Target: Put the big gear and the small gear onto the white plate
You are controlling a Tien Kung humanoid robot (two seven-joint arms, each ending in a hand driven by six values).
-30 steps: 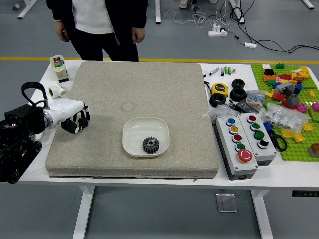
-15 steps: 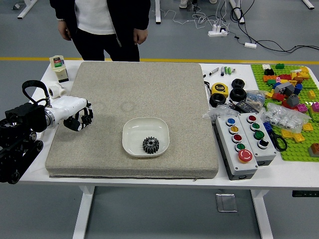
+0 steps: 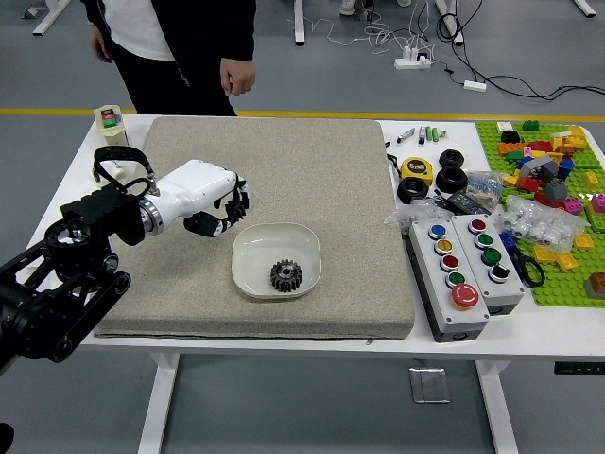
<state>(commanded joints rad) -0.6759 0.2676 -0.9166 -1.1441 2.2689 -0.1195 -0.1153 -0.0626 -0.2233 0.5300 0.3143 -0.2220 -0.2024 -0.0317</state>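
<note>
The robot's left hand (image 3: 203,195) hangs over the mat (image 3: 312,170), just beyond the far left corner of the white plate (image 3: 260,248). Its fingers are partly closed, but whether it has hold of a gear cannot be told. One dark gear (image 3: 285,275) sits inside the plate, right of its middle and towards its near edge. Whether that is the big or the small one is hard to say with no other gear in plain sight

The step in hand looks like bringing the second gear in. The arm would do well to clear the plate's rim first, then come over the bare far left part of the plate, well off the gear already there. It should lower the gear level and low before letting go, since a drop could make it bounce or roll against its neighbour. A straight lift afterwards would keep the hand from dragging the rim and shifting the plate on the mat

Beyond the plate, to its far left, a person (image 3: 165,47) stands with both hands (image 3: 238,76) lowered, leaving the work to the robot
</note>
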